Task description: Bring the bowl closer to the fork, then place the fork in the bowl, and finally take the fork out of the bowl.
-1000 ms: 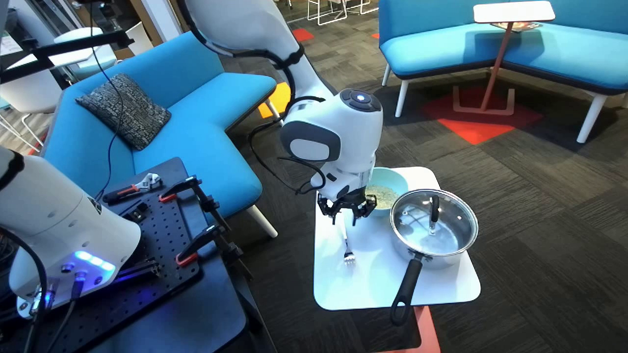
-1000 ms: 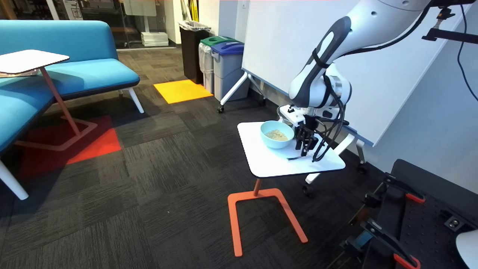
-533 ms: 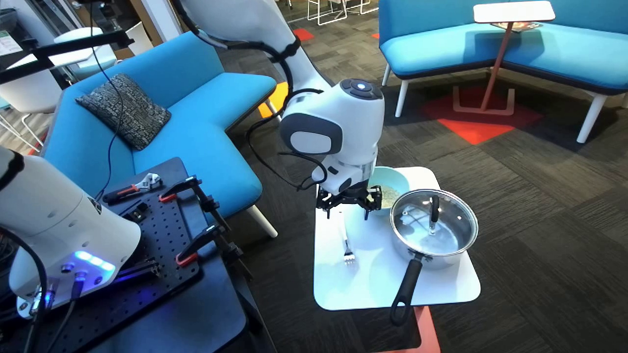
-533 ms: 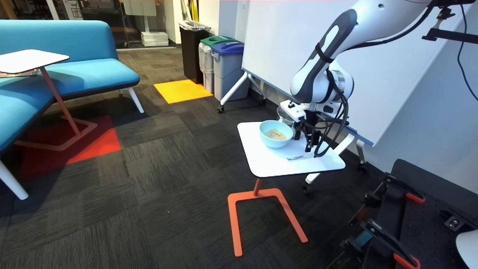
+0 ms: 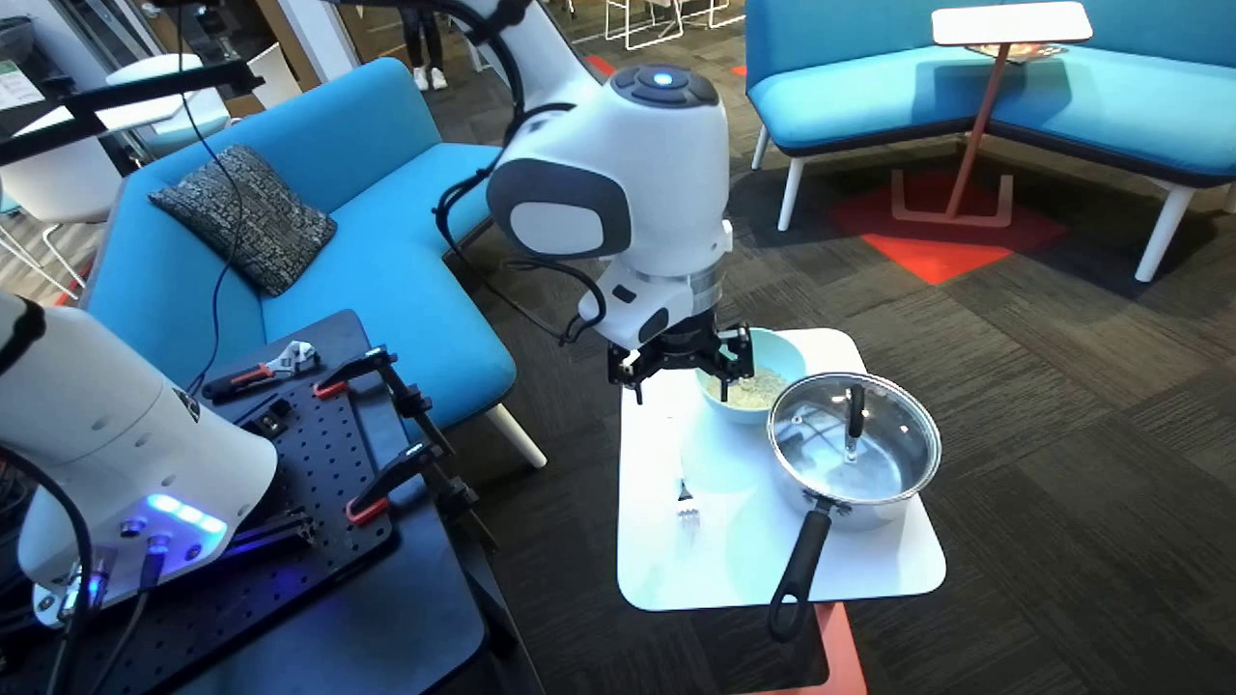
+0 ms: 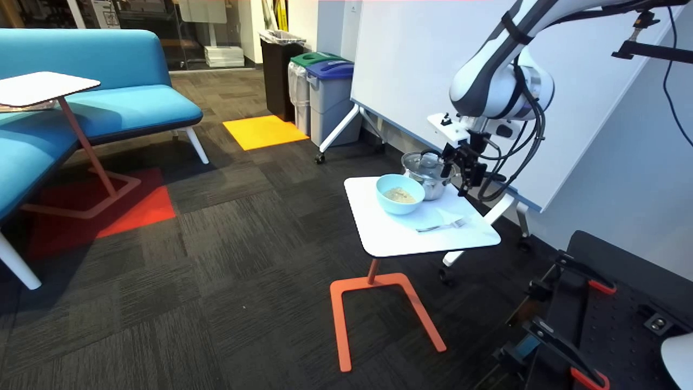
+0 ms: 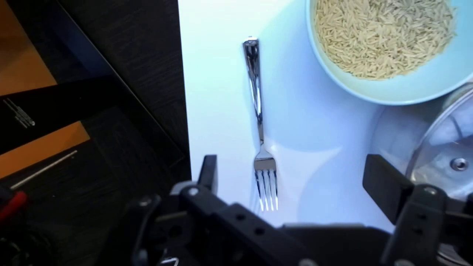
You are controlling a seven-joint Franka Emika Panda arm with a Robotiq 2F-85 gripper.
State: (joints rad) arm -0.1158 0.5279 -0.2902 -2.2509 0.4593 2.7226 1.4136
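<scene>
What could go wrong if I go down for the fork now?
The fork lies flat on the white tabletop, so the open gripper might skim over it or press into the surface.

The bowl beside the fork holds loose, rice-like grains; a bump could spill some.

The lidded pan stands close to the bowl, and in an exterior view its handle juts past the tabletop's edge; snagging that could swing the pan into the bowl.

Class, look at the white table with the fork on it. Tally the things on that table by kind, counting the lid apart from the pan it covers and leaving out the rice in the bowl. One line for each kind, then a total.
Bowl: 1
Fork: 1
Pan: 1
Lid: 1
Total: 4
</scene>
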